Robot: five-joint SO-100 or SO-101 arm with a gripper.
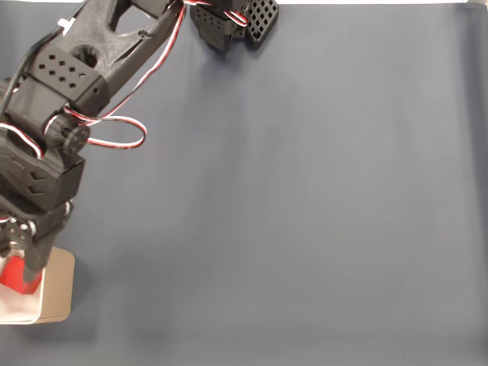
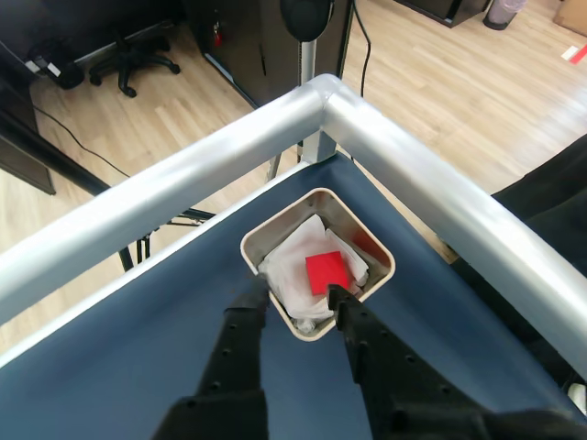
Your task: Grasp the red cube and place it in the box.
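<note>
The red cube (image 2: 327,272) lies on the white lining inside the beige box (image 2: 316,196), near the box's right side in the other view. My gripper (image 2: 293,297) hovers over the near rim of the box and is open. Its two black fingers stand apart; the right fingertip (image 2: 336,295) is just beside the cube without closing on it. In the fixed view the box (image 1: 59,290) sits at the lower left edge, the cube (image 1: 11,276) shows red inside it, and my gripper (image 1: 19,261) hangs right above, covering part of both.
The box stands in a corner of the dark blue table (image 1: 290,213), hemmed by a thick metal rail (image 2: 431,192) on two sides. The arm's base (image 1: 229,23) is at the top of the fixed view. Wooden floor lies beyond the rail.
</note>
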